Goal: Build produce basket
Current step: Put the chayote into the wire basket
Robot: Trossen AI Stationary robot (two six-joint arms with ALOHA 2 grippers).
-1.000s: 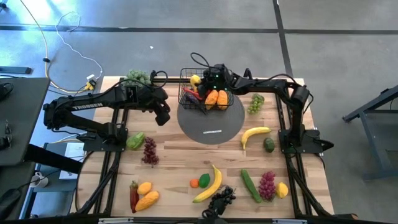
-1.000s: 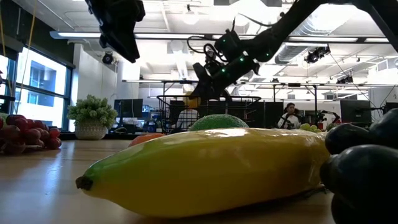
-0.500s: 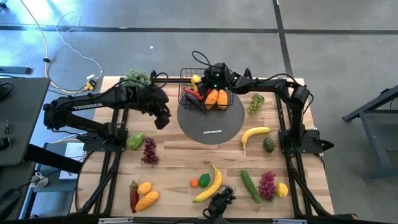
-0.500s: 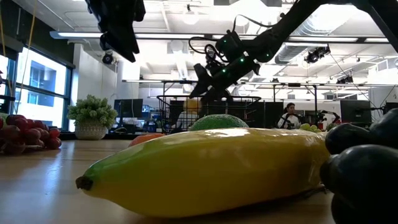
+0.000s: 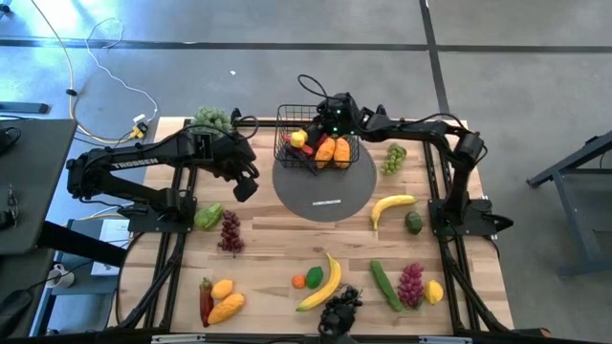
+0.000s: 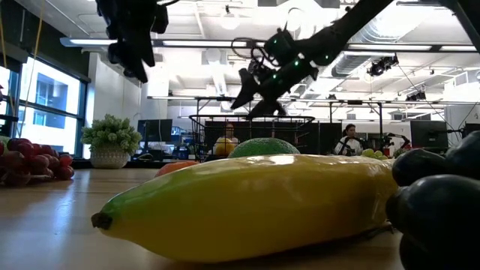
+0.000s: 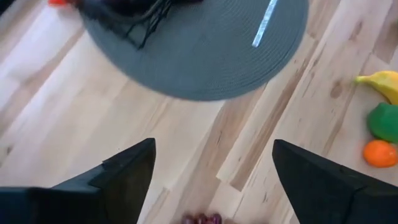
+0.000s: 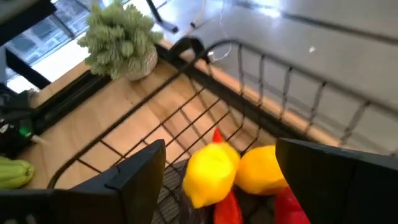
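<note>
The black wire basket stands on the far part of the grey round mat. In it lie a yellow lemon, orange pieces and a red pepper. My right gripper hangs open just above the basket, over the lemon, touching nothing. My left gripper hovers open over bare wood left of the mat, pointing steeply down, with nothing between its fingers. Other produce lies scattered over the table.
Loose on the table are green grapes, a banana, an avocado, purple grapes, a second banana and a cucumber. A pale green leafy bunch stands at the far left. Bare wood lies near the mat.
My right gripper has opened and risen a little above the basket; the lemon it held has dropped into the basket's left part. My left gripper has kept its place and tipped more steeply downward.
</note>
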